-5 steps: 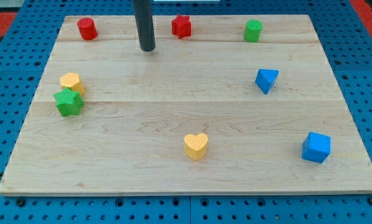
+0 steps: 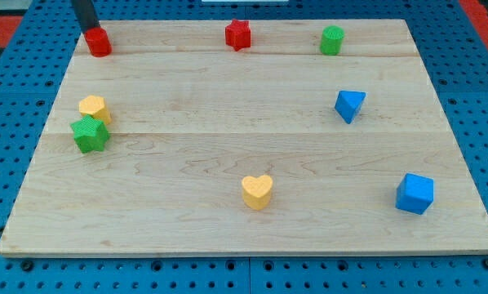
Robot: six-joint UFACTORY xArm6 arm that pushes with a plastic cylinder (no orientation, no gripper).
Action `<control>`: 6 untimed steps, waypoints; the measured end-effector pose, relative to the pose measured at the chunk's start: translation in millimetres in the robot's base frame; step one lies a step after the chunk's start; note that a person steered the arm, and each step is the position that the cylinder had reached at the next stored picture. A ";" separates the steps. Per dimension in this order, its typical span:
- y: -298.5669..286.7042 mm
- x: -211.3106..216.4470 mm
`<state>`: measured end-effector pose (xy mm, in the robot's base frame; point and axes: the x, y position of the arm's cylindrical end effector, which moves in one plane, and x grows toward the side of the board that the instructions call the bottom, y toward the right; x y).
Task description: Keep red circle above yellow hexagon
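The red circle (image 2: 98,43) stands near the board's top left corner, directly above the yellow hexagon (image 2: 92,107) in the view. The yellow hexagon sits at the left, touching the green star (image 2: 89,135) below it. My tip (image 2: 90,33) is at the view's top left, right against the red circle's upper left side; the rod rises out of the top edge.
A red star (image 2: 238,34) and a green cylinder (image 2: 332,39) stand along the top. A blue triangle (image 2: 349,105) is at the right, a blue cube (image 2: 414,193) at the lower right, a yellow heart (image 2: 257,191) at the bottom middle. The wooden board (image 2: 228,106) lies on a blue pegboard.
The rod has swung from the top middle to the top left corner. The red circle has shifted a little left and down, now closer to the board's left edge.
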<state>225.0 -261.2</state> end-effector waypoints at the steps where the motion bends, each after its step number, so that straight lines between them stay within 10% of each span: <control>1: 39.7 9.7; 6: 52.7 88.9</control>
